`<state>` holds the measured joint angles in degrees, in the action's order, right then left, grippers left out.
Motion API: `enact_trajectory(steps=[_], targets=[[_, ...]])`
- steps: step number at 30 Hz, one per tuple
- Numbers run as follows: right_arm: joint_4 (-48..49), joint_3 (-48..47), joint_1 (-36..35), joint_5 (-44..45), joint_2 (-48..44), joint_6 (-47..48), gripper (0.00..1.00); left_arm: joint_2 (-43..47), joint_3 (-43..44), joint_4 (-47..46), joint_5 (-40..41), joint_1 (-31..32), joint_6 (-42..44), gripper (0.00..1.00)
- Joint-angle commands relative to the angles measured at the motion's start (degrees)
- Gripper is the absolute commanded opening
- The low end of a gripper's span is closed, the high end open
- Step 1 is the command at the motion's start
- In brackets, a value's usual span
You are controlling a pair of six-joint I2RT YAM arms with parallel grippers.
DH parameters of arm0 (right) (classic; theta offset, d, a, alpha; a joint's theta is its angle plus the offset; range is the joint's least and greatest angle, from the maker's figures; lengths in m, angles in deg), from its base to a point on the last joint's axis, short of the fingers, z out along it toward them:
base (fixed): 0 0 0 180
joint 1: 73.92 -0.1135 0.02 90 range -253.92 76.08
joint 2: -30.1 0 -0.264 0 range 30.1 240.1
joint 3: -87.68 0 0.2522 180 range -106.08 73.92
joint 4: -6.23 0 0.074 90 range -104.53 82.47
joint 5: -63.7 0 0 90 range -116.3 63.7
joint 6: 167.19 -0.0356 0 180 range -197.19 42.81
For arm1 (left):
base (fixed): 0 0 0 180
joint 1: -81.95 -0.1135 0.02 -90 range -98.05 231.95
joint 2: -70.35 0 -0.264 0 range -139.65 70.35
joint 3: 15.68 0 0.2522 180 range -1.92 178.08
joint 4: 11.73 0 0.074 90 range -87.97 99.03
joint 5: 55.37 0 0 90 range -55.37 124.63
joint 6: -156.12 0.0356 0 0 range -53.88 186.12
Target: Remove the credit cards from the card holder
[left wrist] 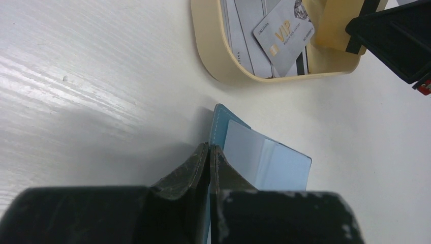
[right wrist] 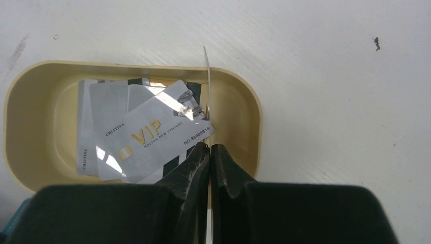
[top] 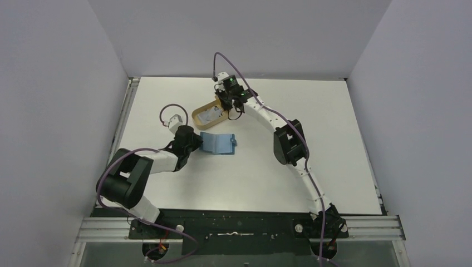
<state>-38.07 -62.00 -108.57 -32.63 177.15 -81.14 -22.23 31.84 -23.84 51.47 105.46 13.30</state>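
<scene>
Pinching a card [right wrist: 206, 76] edge-on above the tray [right wrist: 127, 65] rim, the right gripper [right wrist: 209, 148] may drop it outside, while the left gripper [left wrist: 210, 148] clamps the wallet [left wrist: 269, 162].

Top external: fixed, high behind both arm bases, looking down and forward over the whole table [top: 334, 167], far out. Left wrist: low and close, aimed past the left gripper [left wrist: 209, 148] along the card holder [left wrist: 269, 162] toward the tan tray [left wrist: 208, 51]. Right wrist: close, straight down into the tray. All 3 share the tray and credit cards [right wrist: 152, 132].
</scene>
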Motion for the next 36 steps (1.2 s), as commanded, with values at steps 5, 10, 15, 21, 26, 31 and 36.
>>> enact_trajectory(steps=[5,10,15,21,26,31,36], targets=[[-1.57,-0.48,0.05,9.17,1.0,6.82,0.0,5.18,-2.04,1.75,-1.18,-1.0,1.76,0.0],[-2.49,-0.3,0.04,9.94,1.42,8.75,0.0,6.08,-2.73,2.41,-1.36,-1.42,1.84,0.0],[-3.6,-1.25,-1.1,8.26,2.37,9.73,0.0,6.81,-3.16,2.75,-1.72,-2.0,2.01,0.0],[-6.38,-4.62,-2.52,3.31,4.45,10.56,0.0,7.68,-3.76,3.22,-2.24,-2.86,2.19,0.0],[-8.42,-6.75,-3.52,0.59,5.75,11.36,0.0,8.31,-4.13,3.37,-2.64,-3.53,2.28,0.0],[-10.06,-8.38,-4.25,-1.77,6.34,11.85,0.0,8.63,-4.48,3.37,-3.03,-4.03,2.28,0.0],[-9.8,-8.55,-4.97,-4.05,6.15,10.94,0.0,8.64,-4.64,3.3,-3.38,-4.34,2.21,0.0]])
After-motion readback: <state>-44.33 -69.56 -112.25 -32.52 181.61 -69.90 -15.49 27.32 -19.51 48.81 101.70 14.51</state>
